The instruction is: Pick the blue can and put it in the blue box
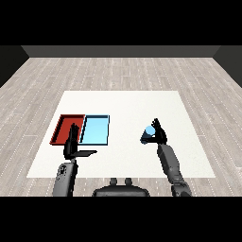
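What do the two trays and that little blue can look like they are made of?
The red tray and light blue tray look like plastic: flat, even colour, thin raised rims, no shine. The blue can, standing by the right robot hand, is smooth and plain blue; metal or plastic, I cannot tell.

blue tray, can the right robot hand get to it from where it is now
Probably yes. The right robot hand, open beside the blue can, has only the can and bare table between it and the blue tray; the left robot hand sits nearer the red tray.
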`<action>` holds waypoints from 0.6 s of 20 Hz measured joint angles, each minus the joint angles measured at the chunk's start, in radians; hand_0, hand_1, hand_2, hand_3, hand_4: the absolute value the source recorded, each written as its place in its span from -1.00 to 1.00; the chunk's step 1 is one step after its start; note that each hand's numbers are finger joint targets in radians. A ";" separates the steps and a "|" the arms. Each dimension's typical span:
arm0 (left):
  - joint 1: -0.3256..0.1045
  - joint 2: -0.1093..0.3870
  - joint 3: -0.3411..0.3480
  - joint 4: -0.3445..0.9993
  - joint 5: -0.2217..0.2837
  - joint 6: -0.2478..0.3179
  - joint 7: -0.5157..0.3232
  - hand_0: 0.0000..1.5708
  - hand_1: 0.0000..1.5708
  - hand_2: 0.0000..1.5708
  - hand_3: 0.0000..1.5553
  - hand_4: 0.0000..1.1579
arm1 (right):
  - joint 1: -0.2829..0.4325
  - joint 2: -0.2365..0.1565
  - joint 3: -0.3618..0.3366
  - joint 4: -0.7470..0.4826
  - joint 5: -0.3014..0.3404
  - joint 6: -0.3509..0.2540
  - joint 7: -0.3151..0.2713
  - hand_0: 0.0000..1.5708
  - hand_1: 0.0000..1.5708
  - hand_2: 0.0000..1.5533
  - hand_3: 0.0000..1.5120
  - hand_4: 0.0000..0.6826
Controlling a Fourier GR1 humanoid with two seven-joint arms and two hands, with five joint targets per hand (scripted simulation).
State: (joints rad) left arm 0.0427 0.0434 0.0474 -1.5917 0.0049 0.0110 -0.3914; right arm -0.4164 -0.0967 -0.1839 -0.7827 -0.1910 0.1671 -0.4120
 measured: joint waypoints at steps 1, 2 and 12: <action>-0.005 -0.004 -0.002 -0.008 -0.001 0.007 0.012 -1.00 -1.00 -1.00 -1.00 -1.00 | 0.003 0.006 0.003 0.011 0.002 0.001 -0.017 -1.00 -1.00 -1.00 -1.00 -1.00; 0.002 -0.007 -0.004 0.003 0.000 0.002 -0.003 -1.00 -1.00 -1.00 -1.00 -1.00 | -0.017 0.008 0.002 0.033 0.003 -0.005 -0.020 -1.00 -1.00 -1.00 -1.00 -1.00; 0.003 -0.011 -0.008 0.006 0.000 0.000 -0.005 -1.00 -1.00 -1.00 -1.00 -1.00 | -0.033 0.012 0.018 0.053 0.001 -0.030 -0.014 -1.00 -1.00 -1.00 -1.00 -1.00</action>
State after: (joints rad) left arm 0.0454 0.0324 0.0397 -1.5854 0.0046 0.0110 -0.3961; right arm -0.4495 -0.0846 -0.1662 -0.7300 -0.1895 0.1374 -0.4262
